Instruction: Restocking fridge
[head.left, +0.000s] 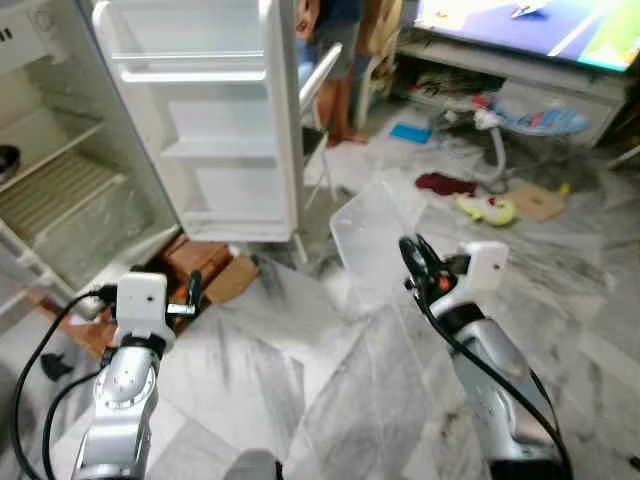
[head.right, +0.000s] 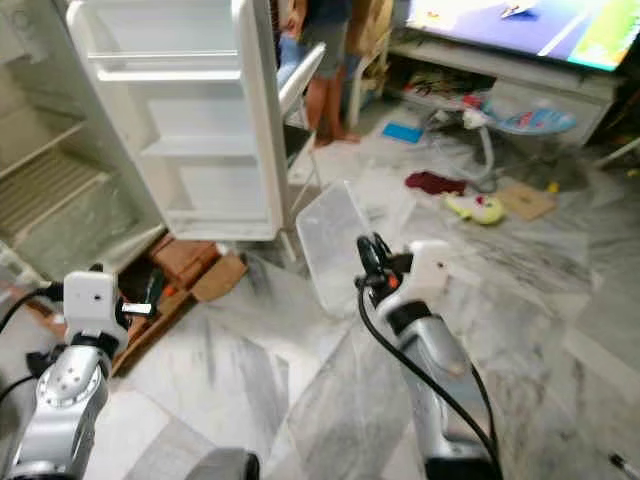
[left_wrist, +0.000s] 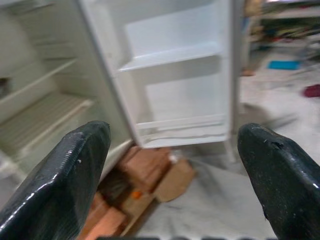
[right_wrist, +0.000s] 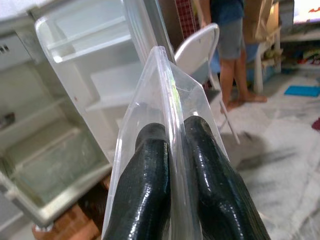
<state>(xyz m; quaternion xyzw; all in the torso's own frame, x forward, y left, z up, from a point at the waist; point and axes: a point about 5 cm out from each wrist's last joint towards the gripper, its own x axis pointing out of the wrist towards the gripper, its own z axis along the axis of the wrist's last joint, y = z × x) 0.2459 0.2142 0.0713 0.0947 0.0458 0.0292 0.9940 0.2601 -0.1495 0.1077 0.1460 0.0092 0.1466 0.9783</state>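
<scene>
Right gripper (right_wrist: 172, 165) pinches the rim of a clear plastic tray (head.left: 368, 232), held out in front of the open fridge (head.left: 90, 180), whose door (head.left: 205, 120) stands wide. Light, thin and slippery, the tray probably flexes, so hold its rim. Left gripper (left_wrist: 175, 175) hangs spread and empty. Bricks (head.left: 195, 262) lie below the fridge door; a person (head.left: 335, 60) and a chair (head.left: 318, 80) stand beyond it.

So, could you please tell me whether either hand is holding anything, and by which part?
The right hand pinches the thin wall of a clear plastic tray, one finger on each side. The left hand is open, holding nothing.
</scene>
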